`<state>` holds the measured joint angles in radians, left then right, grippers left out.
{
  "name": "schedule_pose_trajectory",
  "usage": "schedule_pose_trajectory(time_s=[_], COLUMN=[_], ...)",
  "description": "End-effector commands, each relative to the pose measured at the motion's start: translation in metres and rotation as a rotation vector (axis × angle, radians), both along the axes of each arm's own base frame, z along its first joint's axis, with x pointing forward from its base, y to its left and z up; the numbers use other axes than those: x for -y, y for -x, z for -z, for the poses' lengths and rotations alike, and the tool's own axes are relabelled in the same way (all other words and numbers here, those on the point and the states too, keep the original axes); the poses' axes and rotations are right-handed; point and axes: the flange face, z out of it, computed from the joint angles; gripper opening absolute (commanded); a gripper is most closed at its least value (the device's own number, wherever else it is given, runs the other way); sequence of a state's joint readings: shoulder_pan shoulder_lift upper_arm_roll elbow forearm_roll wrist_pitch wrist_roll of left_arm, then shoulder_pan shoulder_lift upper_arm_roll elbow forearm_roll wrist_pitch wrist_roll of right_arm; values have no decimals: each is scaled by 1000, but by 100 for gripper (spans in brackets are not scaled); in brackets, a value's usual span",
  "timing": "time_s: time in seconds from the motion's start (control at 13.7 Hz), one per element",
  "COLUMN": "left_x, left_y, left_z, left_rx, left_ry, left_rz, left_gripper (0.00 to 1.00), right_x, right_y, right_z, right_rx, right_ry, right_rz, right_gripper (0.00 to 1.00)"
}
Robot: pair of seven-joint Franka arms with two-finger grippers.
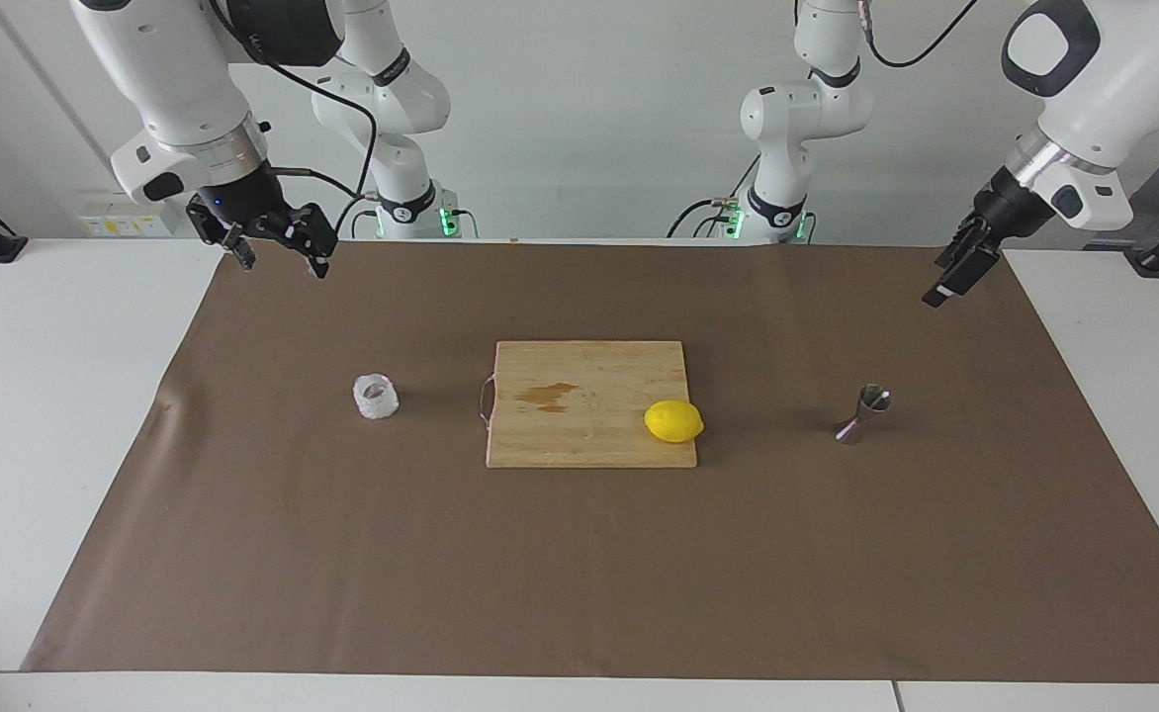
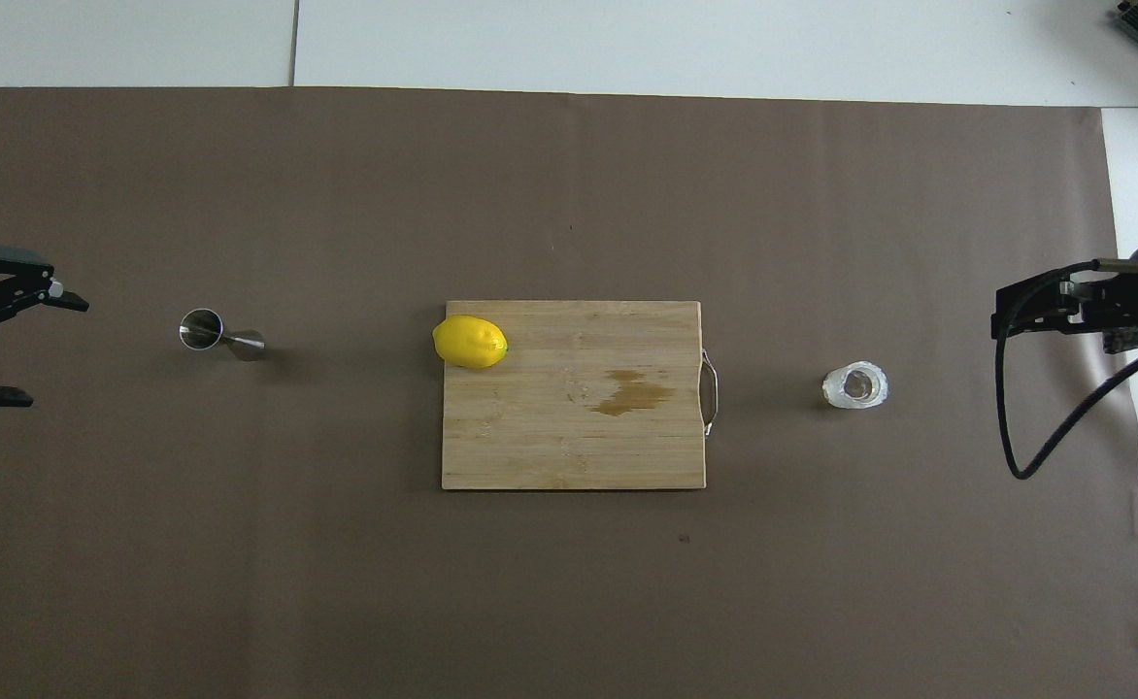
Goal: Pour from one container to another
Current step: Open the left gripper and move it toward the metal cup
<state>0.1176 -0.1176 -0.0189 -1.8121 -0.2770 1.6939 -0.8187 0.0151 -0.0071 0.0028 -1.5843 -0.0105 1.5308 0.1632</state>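
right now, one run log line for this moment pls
phase: start, nothing held | left hand: open, raised near jigger | right hand: open, waiting | glass cup: upright on mat, untouched

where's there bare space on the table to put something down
Widest: the brown mat farther from the robots than the cutting board. Also between board and glass cup, and between lemon and jigger. Nowhere is crowded.
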Motion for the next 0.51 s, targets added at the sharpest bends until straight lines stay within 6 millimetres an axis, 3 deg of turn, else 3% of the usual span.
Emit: schedule_pose_trajectory(time_s=[0.0,0.44], left_x=[-5,8], left_y=[-3,-23], left_z=[20,76], left_rx=[-47,-182], left_ry=[107,335], left_rz=[-68,-136], left_gripper=[100,100], right_x=[3,3], right_y=[1,1], right_z=[-3,-3], right_rx=[-8,-8], right_ry=[-30,-30], right_rz=[-15,-15], right_gripper=[100,100])
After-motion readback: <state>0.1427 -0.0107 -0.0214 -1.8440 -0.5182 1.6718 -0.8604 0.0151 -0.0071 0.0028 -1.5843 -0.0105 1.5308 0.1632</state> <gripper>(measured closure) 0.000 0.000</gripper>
